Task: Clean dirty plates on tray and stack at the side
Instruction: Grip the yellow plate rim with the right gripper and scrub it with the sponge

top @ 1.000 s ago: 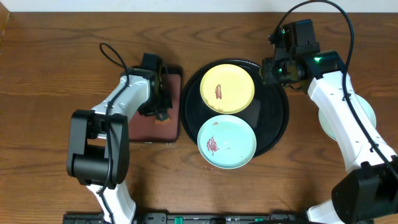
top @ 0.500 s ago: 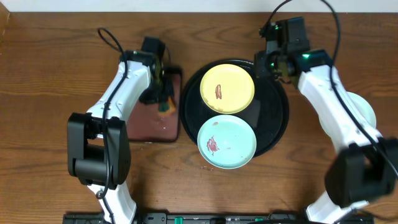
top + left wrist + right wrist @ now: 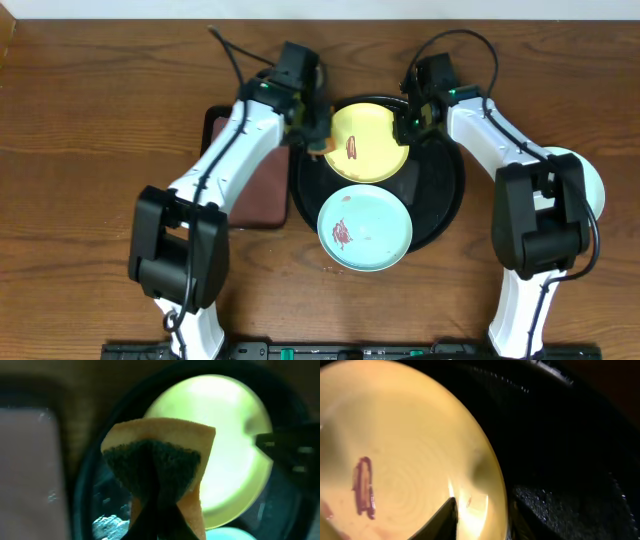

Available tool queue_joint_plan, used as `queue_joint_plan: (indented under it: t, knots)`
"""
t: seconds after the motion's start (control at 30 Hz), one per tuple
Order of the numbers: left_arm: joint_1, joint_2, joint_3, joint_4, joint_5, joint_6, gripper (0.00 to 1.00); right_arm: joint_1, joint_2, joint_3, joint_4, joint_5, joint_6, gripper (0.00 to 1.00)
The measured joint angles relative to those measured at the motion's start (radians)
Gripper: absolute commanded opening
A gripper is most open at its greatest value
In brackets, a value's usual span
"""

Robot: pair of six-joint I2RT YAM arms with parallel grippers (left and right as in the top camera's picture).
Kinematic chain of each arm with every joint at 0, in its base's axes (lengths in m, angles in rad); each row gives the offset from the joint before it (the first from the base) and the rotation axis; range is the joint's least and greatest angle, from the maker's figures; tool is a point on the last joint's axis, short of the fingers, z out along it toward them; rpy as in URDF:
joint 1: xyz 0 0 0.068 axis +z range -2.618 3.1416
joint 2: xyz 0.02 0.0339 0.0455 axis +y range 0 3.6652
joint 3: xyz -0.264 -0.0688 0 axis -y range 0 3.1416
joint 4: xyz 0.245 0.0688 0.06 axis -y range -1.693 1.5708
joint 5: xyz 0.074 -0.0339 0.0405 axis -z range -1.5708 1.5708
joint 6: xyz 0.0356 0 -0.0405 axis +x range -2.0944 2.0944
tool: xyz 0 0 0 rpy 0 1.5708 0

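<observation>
jaws of the left gripper (image 3: 155, 510) pinch a sponge (image 3: 165, 435) over the tray (image 3: 445, 200); those of the right gripper (image 3: 482, 520) straddle the yellow plate (image 3: 405, 460) at its edge, grip uncertain.

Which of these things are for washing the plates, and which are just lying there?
For the job: yellow round plate, smeared mint-blue round plate, pale round plate beside the right arm, glossy black round tray, orange-and-green sponge clamped in the left jaws.
Just lying about: maroon rectangular tray.
</observation>
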Motion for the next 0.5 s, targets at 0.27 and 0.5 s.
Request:
queue_joint_plan:
  t: [0.27,0.5]
  knots:
    - [-0.073,0.050,0.000,0.119,0.004,-0.087,0.08,-0.003,0.025,0.009,-0.053,0.019,0.053,0.01]
    - [-0.120,0.151,0.000,0.217,0.052,-0.164,0.08,-0.003,0.023,0.017,-0.121,0.023,0.113,0.01]
